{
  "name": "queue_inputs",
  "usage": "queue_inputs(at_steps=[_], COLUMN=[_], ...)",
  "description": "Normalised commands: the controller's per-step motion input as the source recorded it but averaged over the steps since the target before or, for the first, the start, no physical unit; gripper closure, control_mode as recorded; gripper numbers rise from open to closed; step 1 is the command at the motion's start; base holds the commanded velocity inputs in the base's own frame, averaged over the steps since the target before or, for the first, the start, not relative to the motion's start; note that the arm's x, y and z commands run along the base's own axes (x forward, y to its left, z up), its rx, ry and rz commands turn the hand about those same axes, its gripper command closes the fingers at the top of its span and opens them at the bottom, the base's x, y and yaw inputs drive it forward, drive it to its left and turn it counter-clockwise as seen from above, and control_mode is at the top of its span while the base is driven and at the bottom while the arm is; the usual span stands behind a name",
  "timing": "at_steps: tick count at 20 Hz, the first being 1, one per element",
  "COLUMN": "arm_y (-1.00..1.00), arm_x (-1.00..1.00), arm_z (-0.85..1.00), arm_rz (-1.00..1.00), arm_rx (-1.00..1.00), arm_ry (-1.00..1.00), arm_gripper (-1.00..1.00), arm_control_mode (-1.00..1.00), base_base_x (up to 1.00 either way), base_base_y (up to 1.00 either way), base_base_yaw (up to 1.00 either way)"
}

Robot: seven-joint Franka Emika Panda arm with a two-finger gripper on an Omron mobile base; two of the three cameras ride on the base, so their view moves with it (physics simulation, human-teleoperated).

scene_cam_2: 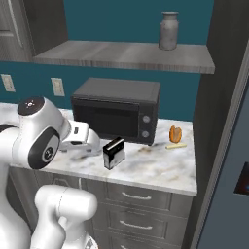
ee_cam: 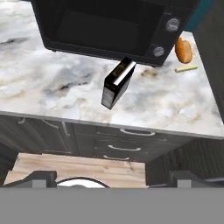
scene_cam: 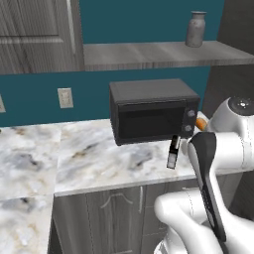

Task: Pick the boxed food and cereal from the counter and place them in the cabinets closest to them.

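Boxed food (scene_cam_2: 114, 152) stands on counter (scene_cam_2: 160, 170) before microwave (scene_cam_2: 116, 109).

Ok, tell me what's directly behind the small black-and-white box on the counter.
Behind the boxed food sits the black microwave, against the teal wall. The marble counter continues under it; whatever lies behind the microwave is hidden.

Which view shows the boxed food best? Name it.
The right base view: the boxed food stands upright, white front showing, before the microwave. The hand view shows it from above; in the left base view, it looks thin.
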Motion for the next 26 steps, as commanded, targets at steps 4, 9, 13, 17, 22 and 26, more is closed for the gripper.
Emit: queue_inputs(at_steps=[4, 9, 13, 17, 22, 26], arm_y=[0.0, 0.0, 0.0, 0.0, 0.0, 0.0], arm_x=[-0.01, 0.0, 0.01, 0.09, 0.23, 0.35], arm_z=[-0.15, -0.15, -0.08, -0.1, -0.13, -0.17], arm_rz=[-0.03, -0.03, -0.04, -0.02, -0.04, -0.03], arm_rx=[0.04, 0.04, 0.04, 0.01, 0.0, 0.0], arm_ry=[-0.07, -0.05, -0.03, -0.02, -0.03, -0.04], arm_gripper=[-1.0, -1.0, -1.0, -1.0, -1.0, -1.0], arm_control_mode=[-1.0, -1.0, -1.0, -1.0, -1.0, -1.0], base_base_x=[0.0, 0.0, 0.0, 0.0, 0.0, 0.0], base_base_y=[0.0, 0.0, 0.0, 0.0, 0.0, 0.0], base_base_yaw=[0.0, 0.0, 0.0, 0.0, 0.0, 0.0])
